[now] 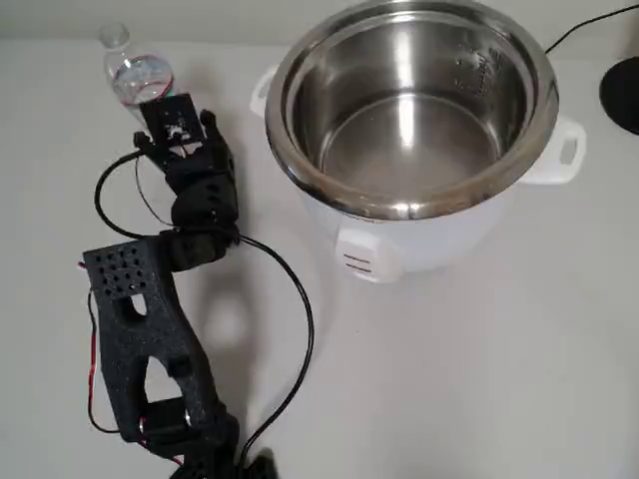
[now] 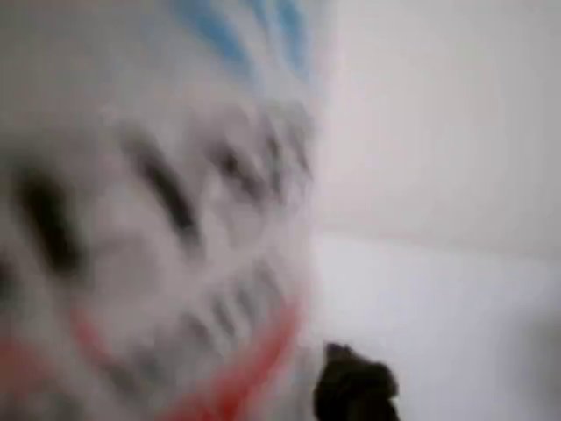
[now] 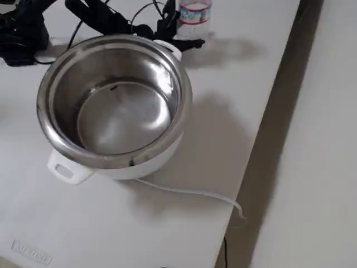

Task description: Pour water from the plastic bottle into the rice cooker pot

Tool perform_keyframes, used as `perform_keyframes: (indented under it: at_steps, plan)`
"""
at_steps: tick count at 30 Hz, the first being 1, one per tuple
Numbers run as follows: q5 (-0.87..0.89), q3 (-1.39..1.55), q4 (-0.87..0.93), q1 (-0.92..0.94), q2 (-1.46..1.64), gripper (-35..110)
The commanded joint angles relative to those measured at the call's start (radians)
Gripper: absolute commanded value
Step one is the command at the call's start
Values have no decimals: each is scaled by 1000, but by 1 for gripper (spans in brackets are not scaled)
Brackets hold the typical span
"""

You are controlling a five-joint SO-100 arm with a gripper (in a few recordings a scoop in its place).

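Standing upright near the far left corner of the white surface [image 1: 449, 379] in the overhead view, the small clear plastic bottle with its red, white and blue label band [image 1: 135, 75] has the black arm's claw [image 1: 158, 105] right up against it. The wrist camera block covers the fingers from above, so I cannot tell whether they are pinching the bottle or merely set around it. In the fixed view the bottle [image 3: 193, 14] stands behind the cooker, with dark finger parts [image 3: 184, 41] at its base, its top cut off by the picture's edge. The wrist view is badly blurred: the bottle's label [image 2: 158, 219] sits very close on the left, blue strokes above and red below, and a dark fingertip [image 2: 355, 386] shows low down just beside it.

The large round shiny stainless-steel pot [image 1: 409, 110] sits in its white cooker body with side handles [image 1: 419, 244], to the right of the bottle in the overhead view and apart from it. Its inside looks bare metal, with reflections across the bottom; whether any water lies in it I cannot tell. The fixed view shows the same pot [image 3: 114, 100] from the other side, with a white cord [image 3: 189, 194] trailing from the cooker toward the surface's edge. A black cable [image 1: 290, 299] loops from the arm across the surface below the cooker.
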Motion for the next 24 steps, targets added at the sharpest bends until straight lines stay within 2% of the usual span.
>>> perform_keyframes:
  at_steps: [1, 9, 17, 21, 24]
  plan:
    - [40, 130, -72, 11, 216, 46]
    - [112, 514, -87, -35, 588, 45]
    - [161, 847, -3, -44, 942, 45]
    - [239, 988, 196, -23, 1203, 43]
    - [356, 1060, 472, 15, 1462, 41]
